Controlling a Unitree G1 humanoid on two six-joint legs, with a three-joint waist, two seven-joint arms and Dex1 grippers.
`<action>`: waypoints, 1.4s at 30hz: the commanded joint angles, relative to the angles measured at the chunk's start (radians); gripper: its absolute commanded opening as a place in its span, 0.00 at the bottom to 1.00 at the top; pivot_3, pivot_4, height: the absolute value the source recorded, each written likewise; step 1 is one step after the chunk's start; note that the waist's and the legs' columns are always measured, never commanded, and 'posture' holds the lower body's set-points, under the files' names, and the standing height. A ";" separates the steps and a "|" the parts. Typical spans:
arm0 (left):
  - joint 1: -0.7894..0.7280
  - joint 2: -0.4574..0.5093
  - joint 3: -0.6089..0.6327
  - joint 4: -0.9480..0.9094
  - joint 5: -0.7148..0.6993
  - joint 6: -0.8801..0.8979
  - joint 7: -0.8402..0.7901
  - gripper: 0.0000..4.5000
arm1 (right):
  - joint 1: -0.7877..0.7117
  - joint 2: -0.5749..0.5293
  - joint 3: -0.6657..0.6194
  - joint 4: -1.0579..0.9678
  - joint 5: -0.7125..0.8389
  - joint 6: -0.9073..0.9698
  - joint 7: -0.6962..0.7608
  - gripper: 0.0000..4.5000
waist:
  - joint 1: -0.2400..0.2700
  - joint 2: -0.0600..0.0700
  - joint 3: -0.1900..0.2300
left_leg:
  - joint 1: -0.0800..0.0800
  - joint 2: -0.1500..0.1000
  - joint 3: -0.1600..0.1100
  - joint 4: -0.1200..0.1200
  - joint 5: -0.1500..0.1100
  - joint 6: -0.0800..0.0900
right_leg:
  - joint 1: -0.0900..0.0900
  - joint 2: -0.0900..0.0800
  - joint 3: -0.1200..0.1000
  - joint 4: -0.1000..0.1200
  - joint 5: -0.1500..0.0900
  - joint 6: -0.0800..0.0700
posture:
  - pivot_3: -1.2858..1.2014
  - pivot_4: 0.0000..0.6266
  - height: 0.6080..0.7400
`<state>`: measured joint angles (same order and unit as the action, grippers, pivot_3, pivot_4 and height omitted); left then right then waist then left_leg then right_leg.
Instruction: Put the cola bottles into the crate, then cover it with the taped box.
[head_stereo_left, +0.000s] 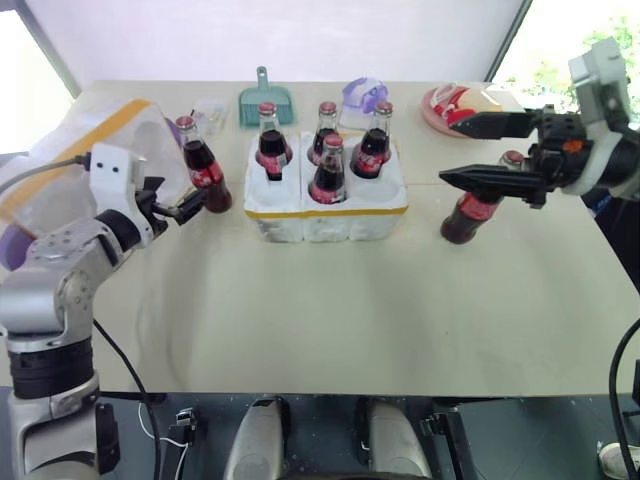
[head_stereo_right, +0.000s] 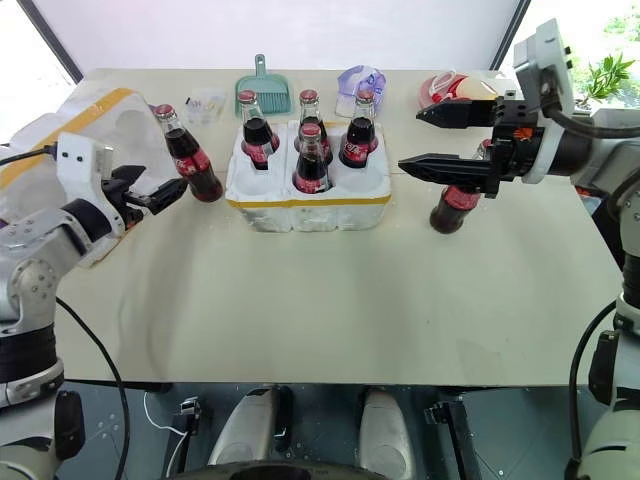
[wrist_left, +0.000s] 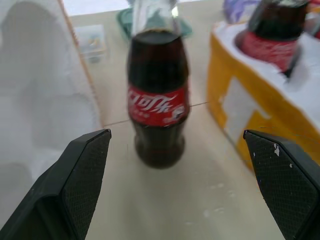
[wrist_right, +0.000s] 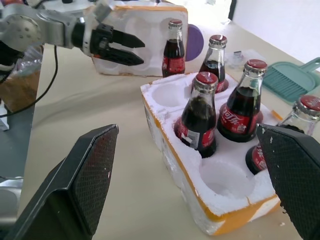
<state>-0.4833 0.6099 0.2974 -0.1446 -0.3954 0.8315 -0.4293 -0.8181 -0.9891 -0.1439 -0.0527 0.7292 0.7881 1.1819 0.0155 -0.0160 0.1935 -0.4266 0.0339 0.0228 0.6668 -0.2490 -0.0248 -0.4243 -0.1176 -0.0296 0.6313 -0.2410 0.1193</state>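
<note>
Left bottle (wrist_left: 158, 107): upright, dead ahead of my left gripper (wrist_left: 180, 185).
Left jaws: wide, empty.
Right gripper (head_stereo_left: 480, 150): wide, empty.

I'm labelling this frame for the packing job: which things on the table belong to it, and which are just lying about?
Belong to the job:
- cola bottles: four in the crate, one on the table left of it, one right of it
- taped box, far left

Lying about:
- green dustpan
- purple and clear item
- red and white item
</note>
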 joint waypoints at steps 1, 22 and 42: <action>-0.072 -0.015 -0.042 0.094 0.039 -0.099 -0.004 0.99 | -0.033 0.002 -0.025 -0.016 0.011 -0.002 -0.005 1.00 | -0.002 0.000 0.000 | 0.000 0.000 0.000 0.000 0.000 0.000 | 0.000 0.000 0.000 0.000 0.000 0.000 | 0.52 0.24 0.97; -0.359 -0.091 -0.134 0.748 0.190 -0.495 -0.062 0.99 | 0.018 0.000 -0.074 -0.066 0.045 0.033 -0.063 1.00 | -0.003 0.000 0.000 | 0.000 0.000 0.000 0.000 0.000 0.000 | 0.000 0.000 0.000 0.000 0.000 0.001 | 0.52 0.24 0.97; -0.289 0.068 -0.055 0.385 0.025 -0.245 -0.274 0.64 | 0.029 -0.016 -0.075 -0.083 0.074 0.070 -0.048 1.00 | -0.006 -0.003 0.002 | -0.001 0.000 0.000 0.000 0.000 0.000 | -0.001 0.000 0.000 0.000 0.000 0.001 | 0.52 0.24 0.97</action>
<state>-0.7393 0.6237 0.1744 0.3796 -0.3047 0.5480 -0.6695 -0.7791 -0.9861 -0.1745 -0.1116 0.7823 0.8593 1.1282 0.0092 -0.0194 0.1955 -0.4276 0.0343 0.0230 0.6663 -0.2489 -0.0249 -0.4256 -0.1174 -0.0301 0.6315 -0.2407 0.1199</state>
